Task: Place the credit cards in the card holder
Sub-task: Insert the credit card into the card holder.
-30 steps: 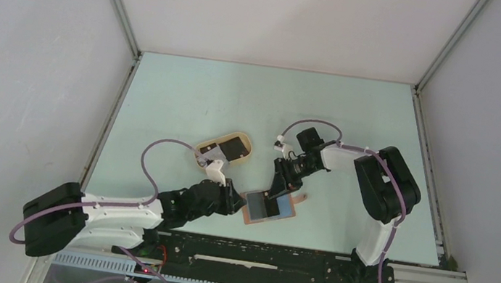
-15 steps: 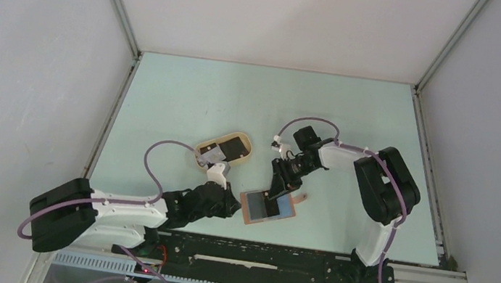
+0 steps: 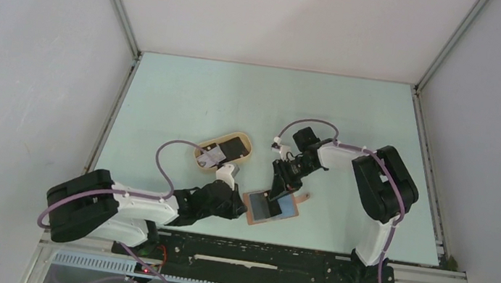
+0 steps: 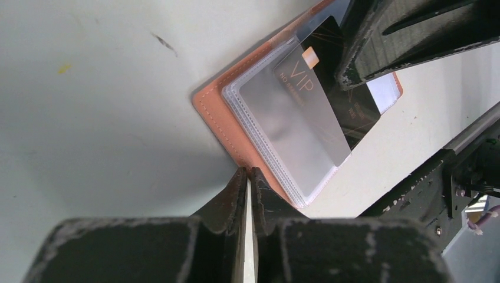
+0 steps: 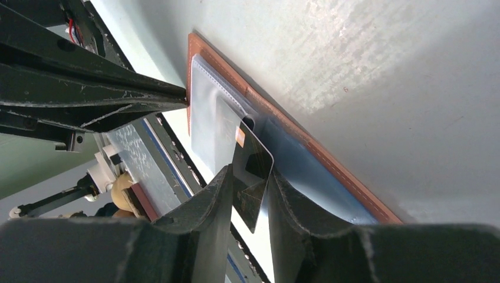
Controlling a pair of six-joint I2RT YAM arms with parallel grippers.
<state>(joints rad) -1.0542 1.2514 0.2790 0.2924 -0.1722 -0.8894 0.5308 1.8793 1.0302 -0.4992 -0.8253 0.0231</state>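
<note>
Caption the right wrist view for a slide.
Right tool straddles a tilted black card against the open brown wallet.

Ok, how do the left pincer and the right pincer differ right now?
The left pincer is shut on nothing; the right pincer is partly open around a black card. The left pincer's tips meet the leather edge of the wallet, low on the table, while the right pincer comes from above, with the card partly inside a clear sleeve. Both are black and work at the same open wallet.
</note>
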